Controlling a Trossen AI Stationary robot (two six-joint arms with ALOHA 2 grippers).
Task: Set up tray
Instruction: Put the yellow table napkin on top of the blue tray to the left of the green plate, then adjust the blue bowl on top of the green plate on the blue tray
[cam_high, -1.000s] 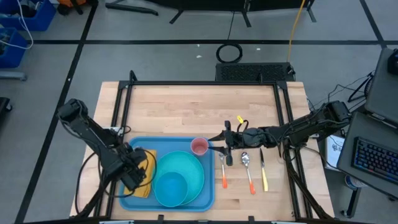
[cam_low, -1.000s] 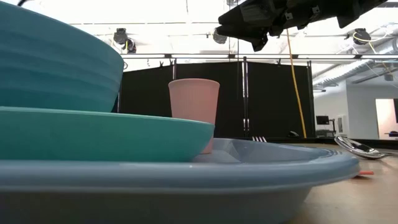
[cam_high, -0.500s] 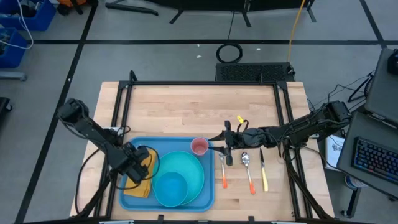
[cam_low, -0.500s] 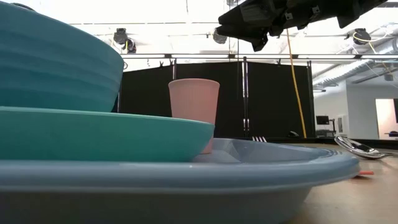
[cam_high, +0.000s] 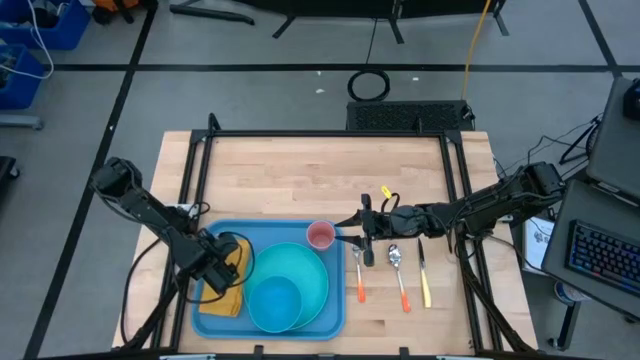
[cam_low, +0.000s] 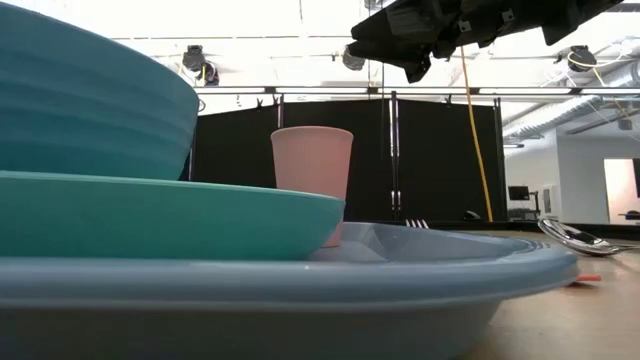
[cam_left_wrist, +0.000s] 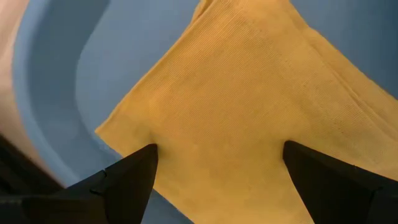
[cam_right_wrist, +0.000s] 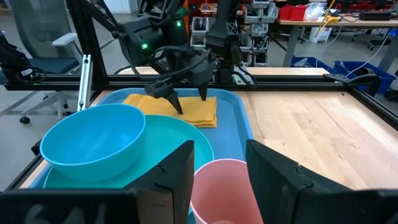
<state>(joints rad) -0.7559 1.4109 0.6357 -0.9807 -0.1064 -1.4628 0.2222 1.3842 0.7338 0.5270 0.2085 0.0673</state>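
From above, we saw the left gripper (cam_high: 222, 268), fingers spread, over a yellow cloth (cam_high: 232, 283) in the tray (cam_high: 335, 318) at the wooden table's (cam_high: 300, 180) near edge. The right gripper (cam_right_wrist: 217, 163), spread, faced a pink cup (cam_right_wrist: 225, 186).

The low view cuts off the round teal plate (cam_low: 150, 215) and the small blue bowl (cam_low: 90, 100) at its left edge, and both hide part of the large light-blue plastic tray (cam_low: 300, 285). In the right wrist view, the pink cup (cam_right_wrist: 224, 186) is cut off below.
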